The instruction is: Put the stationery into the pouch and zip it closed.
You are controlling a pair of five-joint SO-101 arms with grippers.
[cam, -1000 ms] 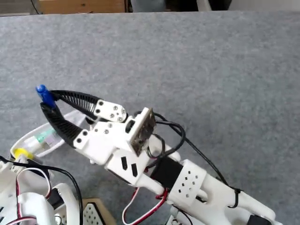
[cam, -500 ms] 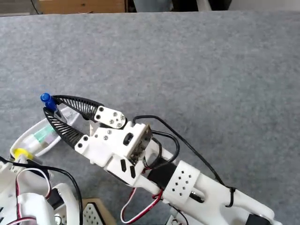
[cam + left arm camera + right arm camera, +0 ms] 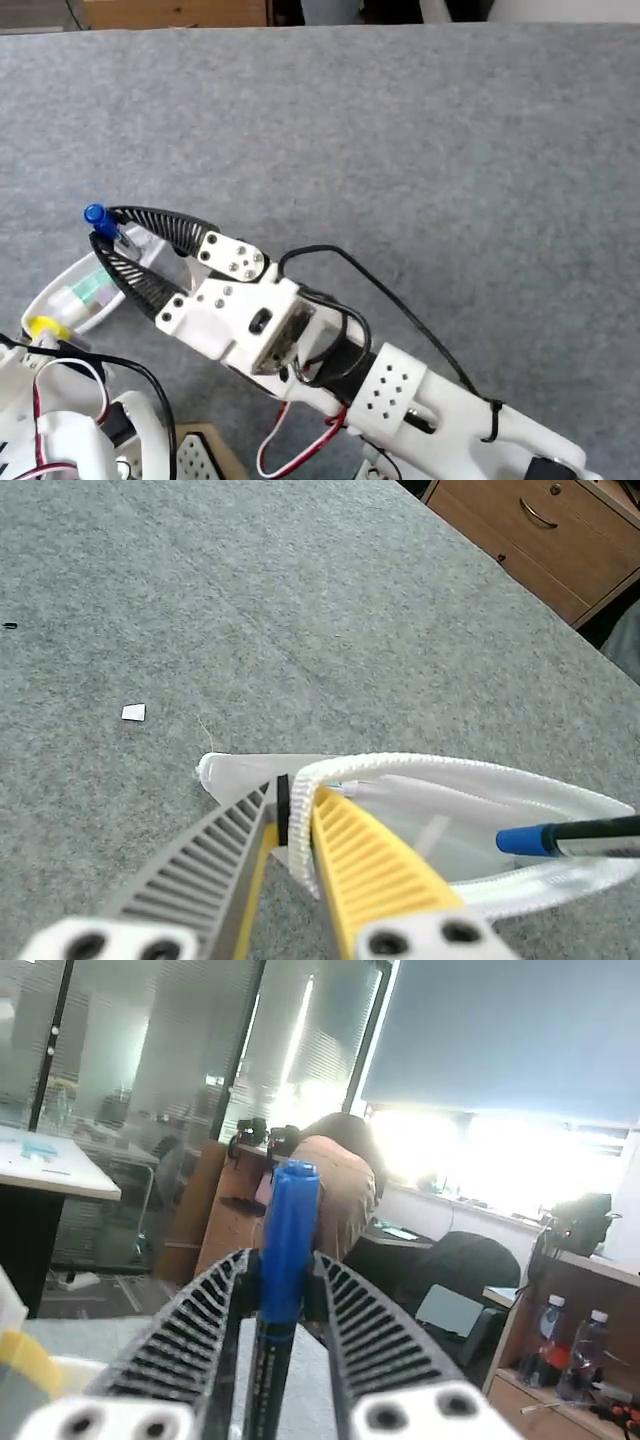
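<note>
A white see-through pouch (image 3: 75, 295) lies open at the near left of the grey mat, with a small green-marked item (image 3: 92, 289) inside. My right gripper (image 3: 102, 228), with black fingers, is shut on a blue pen (image 3: 97, 216) held over the pouch's far end. The right wrist view has the pen (image 3: 287, 1245) standing upright between the fingers of that gripper (image 3: 283, 1265). My left gripper (image 3: 292, 805) is shut on the zipper rim of the pouch (image 3: 440, 825); its yellow finger (image 3: 45, 327) sits at the pouch's near end. The pen's blue end (image 3: 530, 839) hangs above the open mouth.
A tiny white scrap (image 3: 133, 712) lies on the mat beyond the pouch. A wooden drawer cabinet (image 3: 530, 530) stands past the table's far side. A brown board corner (image 3: 205, 452) sits at the near edge. Bare mat (image 3: 450, 170) stretches to the right and far side.
The right gripper has carried the blue pen a little nearer and lower, over the pouch's far end, and its wrist has rolled. The left gripper and pouch stayed put.
</note>
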